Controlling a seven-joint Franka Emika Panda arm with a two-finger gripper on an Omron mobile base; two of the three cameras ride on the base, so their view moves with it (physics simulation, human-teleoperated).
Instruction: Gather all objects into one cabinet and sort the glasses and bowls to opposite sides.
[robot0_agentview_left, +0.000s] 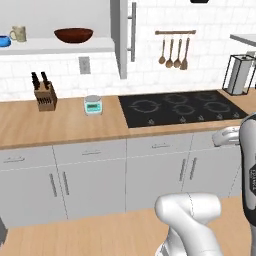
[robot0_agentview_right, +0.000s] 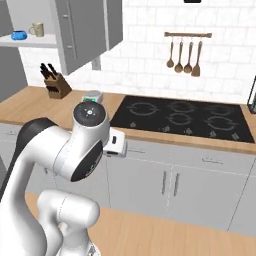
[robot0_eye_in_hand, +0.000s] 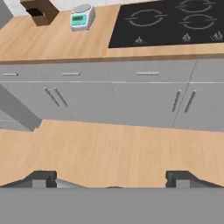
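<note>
Looking over my rig's shoulder, I see the wall cabinet (robot0_agentview_left: 122, 40) standing open above the wooden counter (robot0_agentview_left: 65, 122), its white shelf (robot0_agentview_left: 60, 46) carrying three vessels. The wide dark brown bowl (robot0_agentview_left: 73, 35) sits nearest the cabinet's open door; the tan cup (robot0_agentview_left: 19, 33) and small blue bowl (robot0_agentview_left: 4, 41) stand close together at the far end of that shelf. Below the cabinet, a knife block (robot0_agentview_left: 45, 95) and a small kitchen scale (robot0_agentview_left: 93, 105) rest on the counter beside the black cooktop (robot0_agentview_left: 182, 107). My gripper (robot0_eye_in_hand: 113, 179) hangs empty over the wood floor (robot0_eye_in_hand: 109, 148), its fingers spread wide apart, facing the grey lower cupboards (robot0_eye_in_hand: 109, 96).
</note>
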